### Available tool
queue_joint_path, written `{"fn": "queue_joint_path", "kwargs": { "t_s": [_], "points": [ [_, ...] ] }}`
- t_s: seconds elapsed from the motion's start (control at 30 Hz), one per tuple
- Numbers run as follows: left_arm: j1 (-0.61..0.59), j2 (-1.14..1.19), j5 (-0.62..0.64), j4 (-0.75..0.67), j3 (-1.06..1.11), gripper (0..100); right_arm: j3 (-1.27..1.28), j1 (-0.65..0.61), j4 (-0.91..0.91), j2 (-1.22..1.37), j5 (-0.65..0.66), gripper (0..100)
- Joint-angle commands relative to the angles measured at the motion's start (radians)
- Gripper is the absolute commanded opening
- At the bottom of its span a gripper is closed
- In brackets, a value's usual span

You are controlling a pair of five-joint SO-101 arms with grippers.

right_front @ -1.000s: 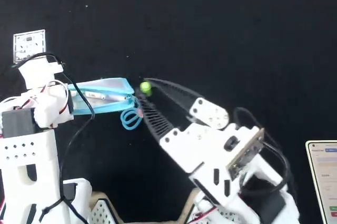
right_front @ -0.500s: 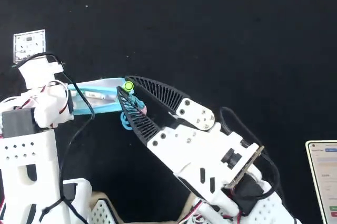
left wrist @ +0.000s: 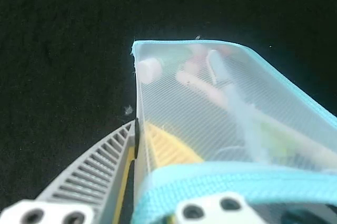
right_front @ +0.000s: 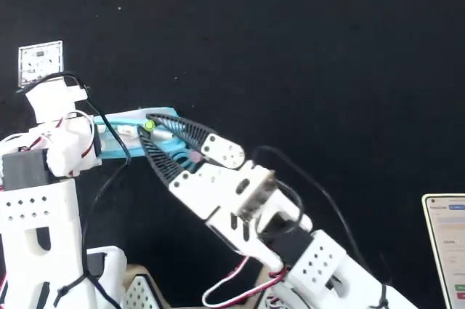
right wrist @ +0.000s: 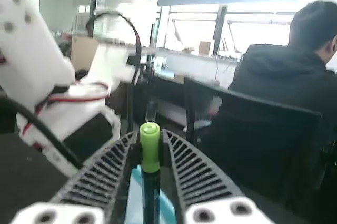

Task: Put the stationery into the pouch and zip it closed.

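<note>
Right pincer (right_front: 149, 129) has swung toward the frame's left over the pouch (left wrist: 221, 113), clenching a green-capped pen (right wrist: 150, 142). Left pincer (left wrist: 135, 145) holds the part-filled pouch; insertion and zipping remain.

Light falls evenly from above in the high view: the black bench (right_front: 327, 69) takes no visible shadows, and the white arms (right_front: 240, 193) glare almost to plain white. In the left wrist view the pouch (left wrist: 221, 124) glows pale against the dark bench. The right wrist view is backlit; bright windows (right wrist: 231, 29) wash out everything behind, and the pen (right wrist: 150, 142) cap shines green.
</note>
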Motion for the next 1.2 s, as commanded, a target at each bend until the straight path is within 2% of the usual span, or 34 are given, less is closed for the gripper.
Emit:
{"fn": "queue_joint_path", "kwargs": {
  "t_s": [0.0,0.07,0.2,0.27,0.5,0.7,0.8,0.93,1.0,1.17],
  "points": [
    [-0.005,0.006,0.002,-0.014,0.024,3,0.013,-0.009,0.071,0.019,-0.002,1.2],
    [-0.005,0.006,0.002,-0.014,0.024,3,0.008,-0.009,0.149,0.016,-0.005,2.2],
    [-0.005,0.006,0.002,-0.014,0.024,3,-0.056,-0.009,0.331,0.015,-0.009,15.2],
    [-0.005,0.006,0.002,-0.014,0.024,3,-0.122,-0.009,0.442,0.015,-0.009,18.4],
    [-0.005,0.006,0.002,-0.014,0.025,3,-0.366,0.044,0.709,0.013,-0.009,11.7],
    [-0.005,0.006,0.0,-0.014,0.025,3,-0.337,0.176,0.864,0.013,-0.002,8.6],
    [-0.005,0.006,0.0,-0.014,0.025,3,-0.282,0.198,0.904,0.013,-0.002,11.8],
    [-0.005,0.006,0.002,-0.014,0.024,3,-0.168,0.198,0.878,0.015,-0.002,26.0],
    [-0.005,0.006,0.002,-0.014,0.024,3,-0.113,0.199,0.815,0.015,-0.002,28.9],
    [-0.005,0.006,0.002,-0.014,0.024,3,0.022,0.199,0.58,0.024,-0.002,28.9]
  ]
}}
